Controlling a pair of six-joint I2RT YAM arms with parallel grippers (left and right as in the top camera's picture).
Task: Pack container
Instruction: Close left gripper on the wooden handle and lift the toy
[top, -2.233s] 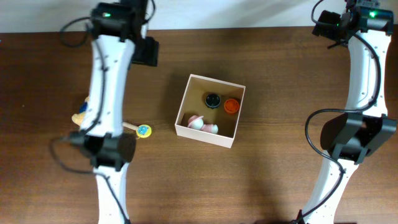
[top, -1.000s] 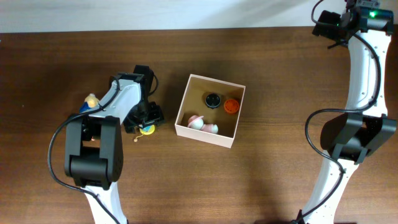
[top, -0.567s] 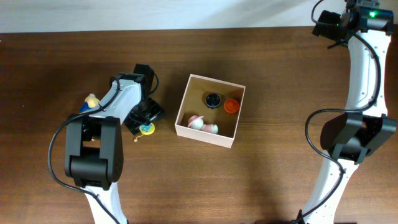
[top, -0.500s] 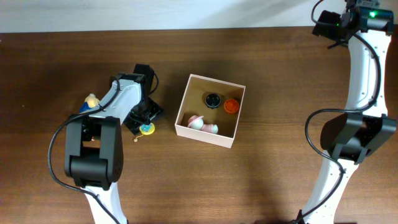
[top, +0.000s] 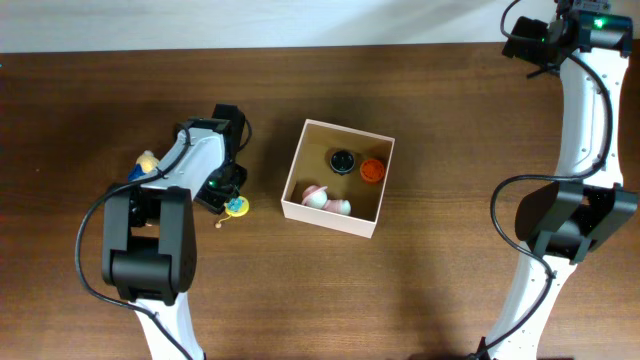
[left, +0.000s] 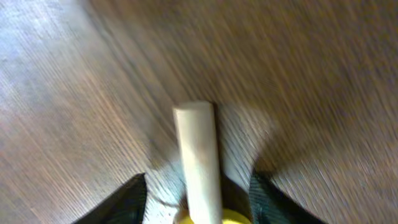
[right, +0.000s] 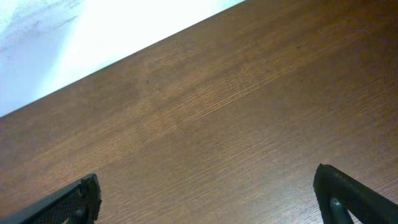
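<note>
The container (top: 325, 222), a white-walled box with a tan inside, sits mid-table. It holds a black toy (top: 343, 160), an orange toy (top: 373, 170) and a pink-white toy (top: 325, 198). Left of it lies a lollipop toy (top: 235, 208) with a yellow-blue head. My left gripper (top: 226, 192) is down over it. In the left wrist view its pale stick (left: 200, 155) lies between the dark fingertips (left: 134, 200), with a gap on each side. The left gripper (left: 198, 190) stands partly open. My right gripper (right: 208, 193) is wide open over bare wood at the far right back (top: 530, 42).
A small yellow-and-blue toy (top: 146, 162) lies beside the left arm, on its left. The table's back edge meets a white wall (right: 74, 37) just beyond the right gripper. The right arm (top: 575, 150) stands along the right side.
The left arm came down from the upper left onto the lollipop toy. Over the last second its jaws narrowed round the stick. The right arm has not moved.
</note>
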